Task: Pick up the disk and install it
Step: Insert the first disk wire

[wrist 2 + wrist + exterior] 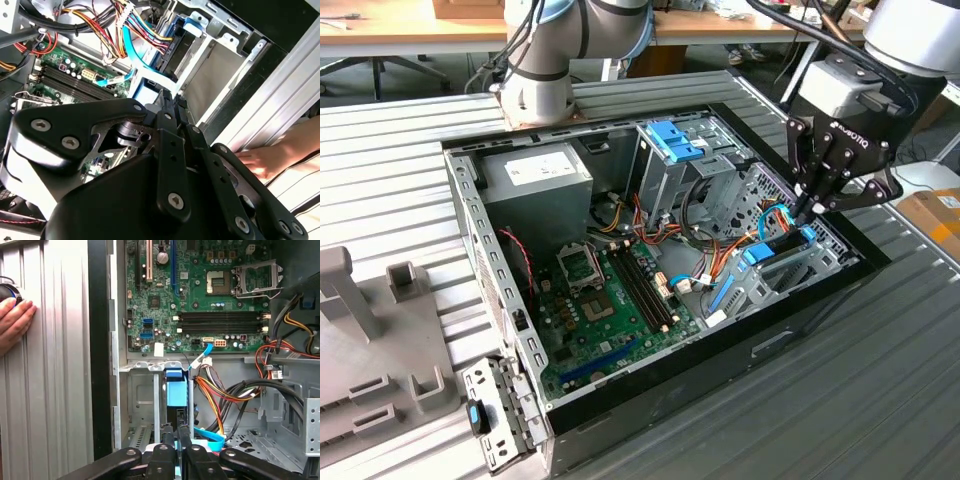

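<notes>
The disk stands on edge in the low metal bay at the open computer case's corner, on the exterior view's right; its blue rail and a dark edge show. My gripper reaches down from above with its fingers shut together, the tips right at the disk's upper blue end. In the first wrist view the shut gripper sits just behind the disk's blue end in the bay slot. In the second wrist view the gripper points at that same blue part. Most of the disk's body is hidden by the bay.
Orange, yellow and blue cables hang close beside the bay. A metal drive cage with a blue latch and a grey power-supply box stand behind the motherboard. A person's hand rests on the ribbed table beside the case.
</notes>
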Robot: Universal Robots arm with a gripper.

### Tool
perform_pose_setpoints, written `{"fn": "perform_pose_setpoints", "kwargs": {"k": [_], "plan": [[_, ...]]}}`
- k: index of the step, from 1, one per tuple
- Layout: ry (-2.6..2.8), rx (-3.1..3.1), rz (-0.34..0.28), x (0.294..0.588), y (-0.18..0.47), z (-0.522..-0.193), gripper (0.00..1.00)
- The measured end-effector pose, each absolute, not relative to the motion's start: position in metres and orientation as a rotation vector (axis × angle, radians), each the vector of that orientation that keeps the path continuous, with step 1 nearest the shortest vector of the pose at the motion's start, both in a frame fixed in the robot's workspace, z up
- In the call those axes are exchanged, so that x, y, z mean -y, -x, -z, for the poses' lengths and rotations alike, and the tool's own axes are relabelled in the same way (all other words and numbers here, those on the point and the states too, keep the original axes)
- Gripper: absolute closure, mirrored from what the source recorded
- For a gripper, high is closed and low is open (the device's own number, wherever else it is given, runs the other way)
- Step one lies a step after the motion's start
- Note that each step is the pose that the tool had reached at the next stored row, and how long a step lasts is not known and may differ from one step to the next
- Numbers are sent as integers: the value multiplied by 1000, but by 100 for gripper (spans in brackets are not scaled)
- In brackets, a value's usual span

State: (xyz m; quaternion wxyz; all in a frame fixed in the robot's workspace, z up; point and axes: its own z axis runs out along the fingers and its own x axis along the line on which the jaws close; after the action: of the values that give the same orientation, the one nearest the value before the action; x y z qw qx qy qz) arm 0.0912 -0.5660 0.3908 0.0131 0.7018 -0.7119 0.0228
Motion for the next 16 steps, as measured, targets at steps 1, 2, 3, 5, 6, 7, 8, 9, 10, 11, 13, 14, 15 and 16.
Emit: {"fn": "perform_pose_setpoints", "kwargs": {"k": [1, 2, 3, 5, 6, 7, 8, 9, 10, 11, 13, 14, 15, 16], "plan": [[-2187, 2218, -70, 566, -91, -391, 82], [-2201, 2210, -65, 566, -94, -391, 82], [-2213, 2198, -65, 566, -98, -390, 82], [-2219, 2193, -65, 567, -100, -390, 82], [-2220, 2191, -65, 570, -101, -389, 82], [-2221, 2190, -65, 572, -101, -388, 82], [-2222, 2189, -65, 573, -101, -386, 82], [-2222, 2189, -65, 573, -101, -386, 82], [-2222, 2189, -65, 574, -101, -386, 82], [-2222, 2189, -65, 574, -101, -386, 81], [-2222, 2189, -65, 574, -101, -386, 81], [-2222, 2189, -65, 574, -101, -386, 69], [-2222, 2189, -65, 574, -101, -386, 63], [-2222, 2189, -65, 574, -101, -386, 57]]}}
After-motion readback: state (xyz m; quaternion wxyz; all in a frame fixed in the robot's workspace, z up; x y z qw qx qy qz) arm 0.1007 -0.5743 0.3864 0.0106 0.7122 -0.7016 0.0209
